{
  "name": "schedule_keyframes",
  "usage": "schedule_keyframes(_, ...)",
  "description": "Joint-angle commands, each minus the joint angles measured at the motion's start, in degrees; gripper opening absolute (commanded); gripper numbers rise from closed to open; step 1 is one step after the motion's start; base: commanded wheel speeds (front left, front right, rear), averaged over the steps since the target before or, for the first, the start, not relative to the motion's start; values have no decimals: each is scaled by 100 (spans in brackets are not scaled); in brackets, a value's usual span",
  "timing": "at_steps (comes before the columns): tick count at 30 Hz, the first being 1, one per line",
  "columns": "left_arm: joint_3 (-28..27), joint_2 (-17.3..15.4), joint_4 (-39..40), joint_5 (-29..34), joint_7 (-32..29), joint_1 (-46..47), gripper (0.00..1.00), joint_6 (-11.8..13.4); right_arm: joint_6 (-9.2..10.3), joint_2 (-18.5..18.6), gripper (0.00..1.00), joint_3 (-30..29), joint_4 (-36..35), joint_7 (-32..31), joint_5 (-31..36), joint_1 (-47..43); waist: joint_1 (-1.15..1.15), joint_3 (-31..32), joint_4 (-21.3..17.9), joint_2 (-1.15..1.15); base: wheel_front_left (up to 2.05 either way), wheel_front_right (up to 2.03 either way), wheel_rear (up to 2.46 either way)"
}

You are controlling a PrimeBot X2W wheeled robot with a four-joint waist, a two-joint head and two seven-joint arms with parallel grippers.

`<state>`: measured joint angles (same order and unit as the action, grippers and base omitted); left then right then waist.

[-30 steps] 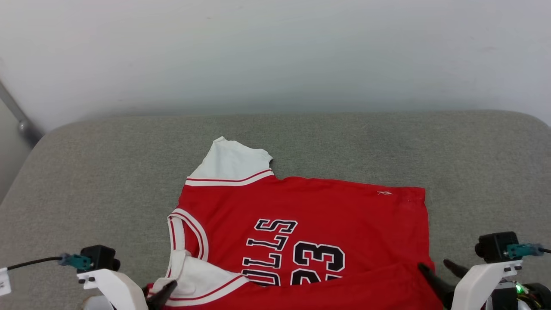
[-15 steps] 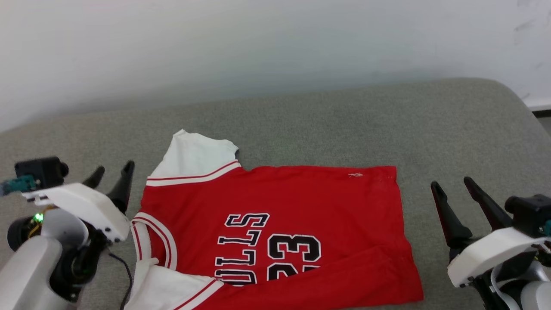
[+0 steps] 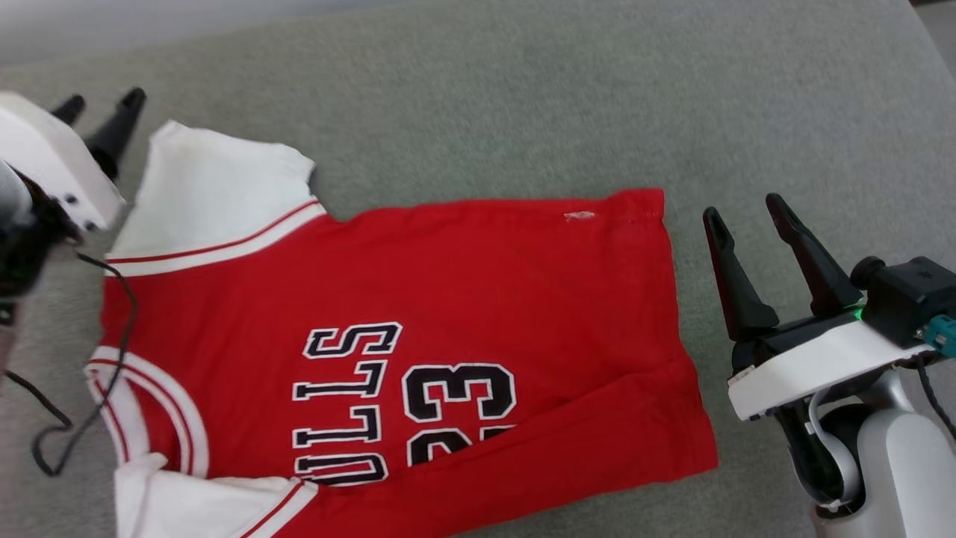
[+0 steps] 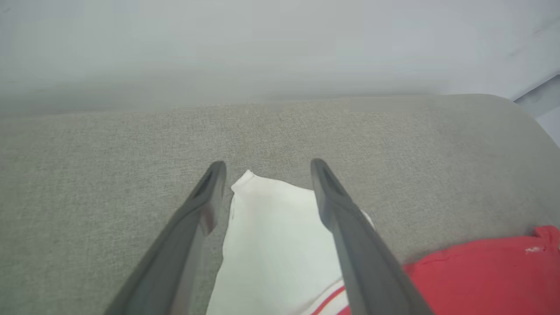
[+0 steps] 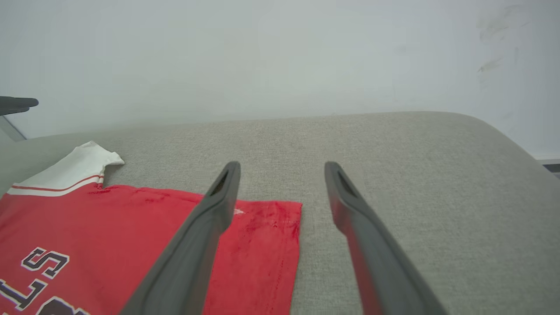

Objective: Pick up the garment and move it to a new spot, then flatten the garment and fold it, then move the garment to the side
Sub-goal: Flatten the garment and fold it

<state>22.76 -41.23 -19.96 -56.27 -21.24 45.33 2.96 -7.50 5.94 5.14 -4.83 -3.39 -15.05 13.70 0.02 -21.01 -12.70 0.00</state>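
Item 1. Left gripper point(image 3: 102, 103): fingers point(image 4: 197, 218) spread apart, nothing between them. They stand at the far white sleeve of the garment point(image 3: 448, 299). In the left wrist view the sleeve's corner shows between the two fingers. Contact with the cloth cannot be told.

Item 2. Right gripper point(image 3: 742, 207): fingers point(image 5: 201, 232) spread apart, empty, just beside the hem.

Item 3. Garment: red jersey with white sleeves, red-striped trim, and dark lettering and "23". It lies spread out, neckline toward the robot's left and hem toward its right. The near long edge is folded over the front, covering part of the print. A thin black cable point(image 3: 123, 329) crosses the shoulder.

Item 4. Surface: grey woven padded cushion point(image 3: 523, 97) with rounded corners, which bears the garment.

Item 5. Room: pale plain wall point(image 5: 262, 57) behind the cushion, with faint scuff marks point(image 5: 490, 65) at the upper right.
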Motion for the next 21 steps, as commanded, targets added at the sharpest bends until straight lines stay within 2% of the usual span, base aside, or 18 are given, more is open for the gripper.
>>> schedule_keyframes(1, 25, -86, -98, -31, -207, 179, 100, -36, 2, -46, 100, 25, 11, 51, 31, 91, -2, -383, -298, 0, 0, 0, 0)
schedule_keyframes(7, 267, -469, -505, 5, -1399, 950, 100, -142, 2, -138, 100, 66, 138, 133, 11, 142, -2, -733, -529, 0, 0, 0, 0)
schedule_keyframes(10, 385, -644, -636, 27, -1952, 1148, 100, -69, 2, -178, 100, 75, 218, 197, -42, 164, -2, -875, -639, 0, 0, 0, 0)
schedule_keyframes(16, 589, -954, -770, 61, -2711, 1156, 100, 35, 2, -243, 100, 137, 361, 298, -161, 150, -2, -1112, -815, 0, 0, 0, 0)
schedule_keyframes(19, 649, -908, -914, -154, -3035, 854, 100, 60, 2, -265, 100, 95, 488, 322, -177, 132, -2, -1156, -875, 0, 0, 0, 0)
schedule_keyframes(20, 653, -849, -956, -256, -3136, 746, 77, 85, 2, -271, 100, 81, 532, 312, -168, 129, -2, -1165, -881, 0, 0, 0, 0)
schedule_keyframes(21, 660, -786, -990, -346, -3245, 637, 46, 109, 2, -277, 100, 77, 563, 299, -180, 133, -2, -1170, -885, 0, 0, 0, 0)
